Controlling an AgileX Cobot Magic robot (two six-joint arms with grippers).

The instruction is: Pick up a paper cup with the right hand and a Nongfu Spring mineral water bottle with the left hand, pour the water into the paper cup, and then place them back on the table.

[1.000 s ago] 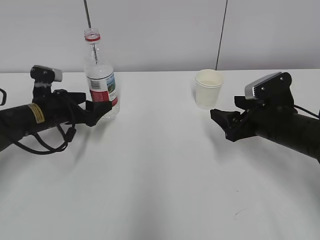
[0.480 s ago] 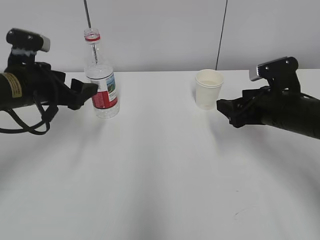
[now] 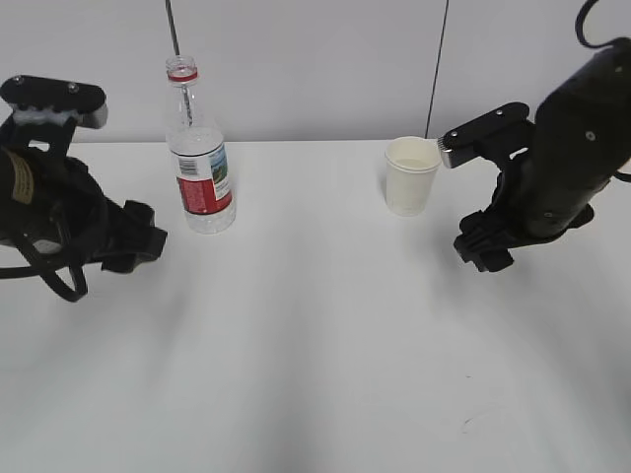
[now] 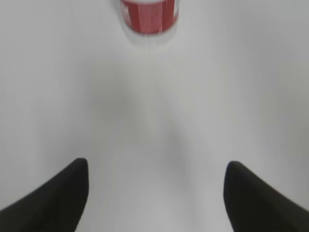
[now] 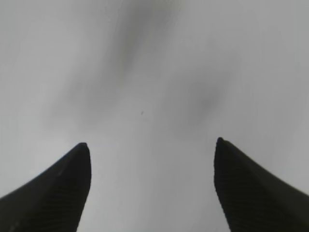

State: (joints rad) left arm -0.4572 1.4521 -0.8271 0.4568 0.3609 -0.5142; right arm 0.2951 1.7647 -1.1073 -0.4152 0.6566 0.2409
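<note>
The Nongfu Spring bottle (image 3: 199, 158) stands upright and capless at the back left of the white table (image 3: 315, 335); its red label shows at the top of the left wrist view (image 4: 149, 15). The paper cup (image 3: 411, 175) stands upright at the back right. My left gripper (image 3: 138, 246) is open and empty, drawn back left of the bottle; its jaws stand wide apart in the left wrist view (image 4: 157, 193). My right gripper (image 3: 481, 251) is open and empty, right of and nearer than the cup, pointing down at bare table (image 5: 152, 188). The cup is out of the right wrist view.
A small dark scuff mark (image 3: 471, 422) lies near the table's front right. A grey wall with two thin dark vertical lines stands behind the table. Loose black cables (image 3: 59, 281) hang under the left arm.
Both arms have pulled away and tilted downward. The left gripper drew back left from the bottle; the right arm rose and its gripper swung down away from the cup. Bottle and cup stayed put.
</note>
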